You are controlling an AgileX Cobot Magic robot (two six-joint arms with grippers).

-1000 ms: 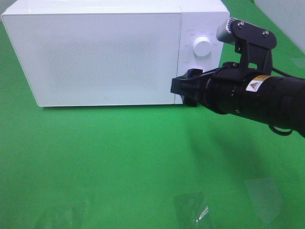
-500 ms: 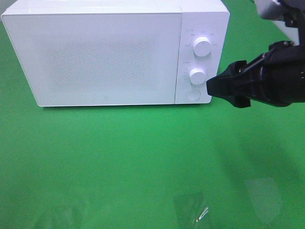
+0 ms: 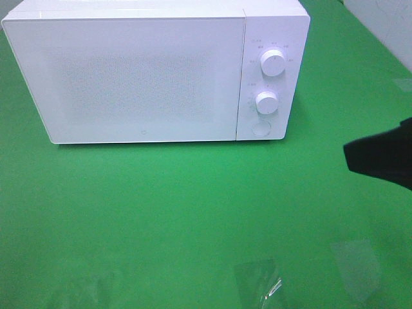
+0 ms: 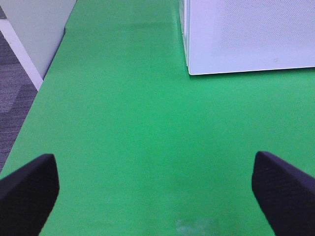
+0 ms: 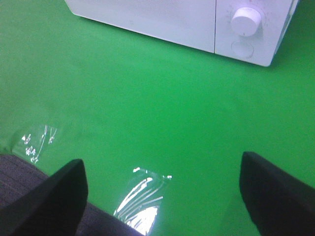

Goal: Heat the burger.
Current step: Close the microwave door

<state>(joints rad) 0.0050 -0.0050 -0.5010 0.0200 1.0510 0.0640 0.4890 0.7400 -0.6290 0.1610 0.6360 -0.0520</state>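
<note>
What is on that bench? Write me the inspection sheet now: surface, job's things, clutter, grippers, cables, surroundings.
Surface: green cloth, flat.
Job's things: burger not in view; white microwave at the back, door shut.
Clutter: clear film patches near the front edge.
Grippers: left gripper open, empty, over the cloth; right gripper open, empty, off to the microwave's right.
Cables: nothing seen.
Surroundings: grey carpet floor and a pale panel beside the table.

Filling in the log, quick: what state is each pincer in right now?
Left pincer: open, holding nothing.
Right pincer: open, holding nothing.
</note>
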